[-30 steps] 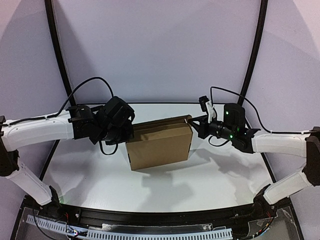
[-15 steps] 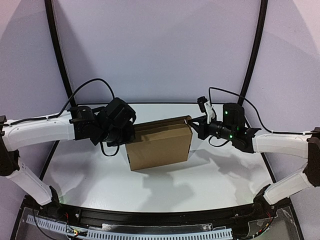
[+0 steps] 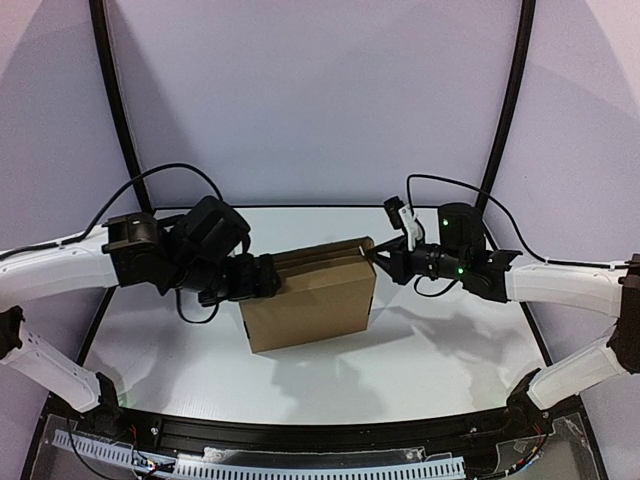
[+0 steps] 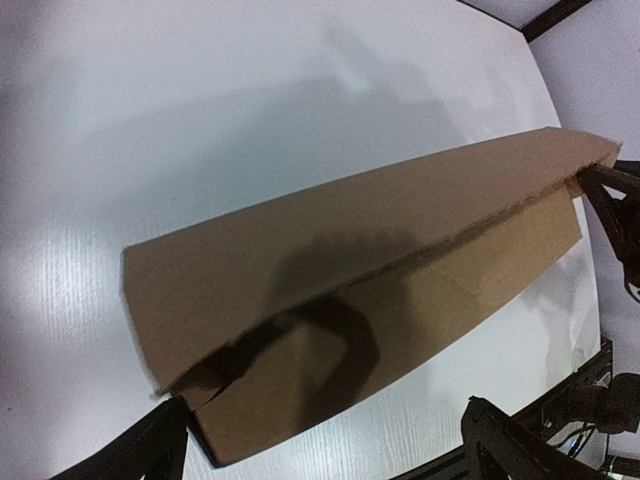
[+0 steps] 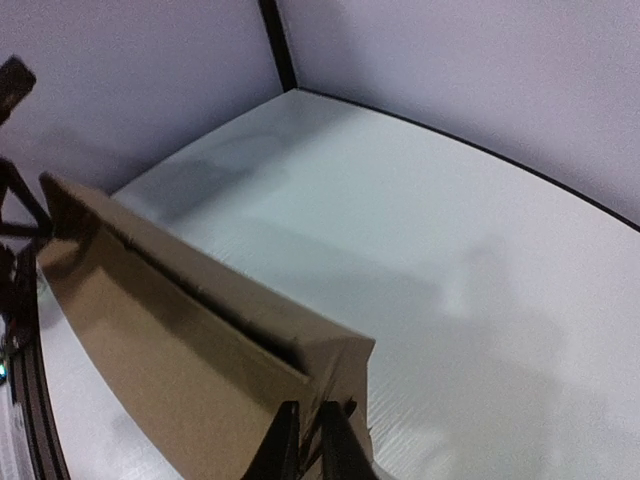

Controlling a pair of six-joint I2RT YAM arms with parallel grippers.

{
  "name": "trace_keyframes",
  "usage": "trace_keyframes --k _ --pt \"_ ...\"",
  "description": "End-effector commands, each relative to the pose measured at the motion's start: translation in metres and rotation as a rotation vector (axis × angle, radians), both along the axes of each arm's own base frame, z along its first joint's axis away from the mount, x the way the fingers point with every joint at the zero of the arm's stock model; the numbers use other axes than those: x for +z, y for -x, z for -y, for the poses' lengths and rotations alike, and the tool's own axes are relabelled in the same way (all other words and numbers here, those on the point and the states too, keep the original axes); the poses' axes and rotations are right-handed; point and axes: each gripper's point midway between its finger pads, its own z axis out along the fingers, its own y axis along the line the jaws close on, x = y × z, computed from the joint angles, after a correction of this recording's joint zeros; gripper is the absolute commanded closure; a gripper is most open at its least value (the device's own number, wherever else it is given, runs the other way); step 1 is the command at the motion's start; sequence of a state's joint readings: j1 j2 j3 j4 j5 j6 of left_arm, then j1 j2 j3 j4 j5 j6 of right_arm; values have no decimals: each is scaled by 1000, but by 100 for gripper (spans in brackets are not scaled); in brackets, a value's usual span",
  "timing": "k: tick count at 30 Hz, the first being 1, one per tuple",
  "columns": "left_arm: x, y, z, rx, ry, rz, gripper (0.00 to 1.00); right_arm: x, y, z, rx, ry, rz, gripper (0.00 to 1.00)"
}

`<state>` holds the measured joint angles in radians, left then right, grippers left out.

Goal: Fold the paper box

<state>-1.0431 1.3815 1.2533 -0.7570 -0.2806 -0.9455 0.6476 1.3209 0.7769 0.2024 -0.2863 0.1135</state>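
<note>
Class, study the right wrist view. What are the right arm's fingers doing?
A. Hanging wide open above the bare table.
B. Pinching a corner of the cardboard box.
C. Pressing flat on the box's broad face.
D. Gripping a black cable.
B: the right fingers are nearly closed, with the end corner of the cardboard box caught between them.

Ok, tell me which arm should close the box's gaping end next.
Left, probably: the left gripper is open right at the gaping end of the paper box, while the right gripper is clamped on the opposite corner, steadying it.
</note>
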Motion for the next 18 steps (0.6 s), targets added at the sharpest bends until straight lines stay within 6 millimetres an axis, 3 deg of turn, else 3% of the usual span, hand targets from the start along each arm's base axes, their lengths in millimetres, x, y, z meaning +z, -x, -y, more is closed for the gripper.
trace_keyframes --k 1,5,10,12,16,18 --pt "-14 22 -41 -21 -144 -55 1 -52 32 -4 87 107 -230 84" --pt "0 23 -36 -51 -94 -27 1 -35 37 -13 144 61 -234 70" --pt "2 30 -37 -56 -47 -45 1 -4 46 -21 217 4 -211 41" --pt "0 34 -37 -60 -23 -53 1 4 47 -20 222 9 -195 34" --pt "-16 52 -54 -8 25 -78 1 34 44 -10 185 50 -120 6" --pt "-21 58 -46 -31 109 -83 2 44 40 -5 158 67 -91 2"
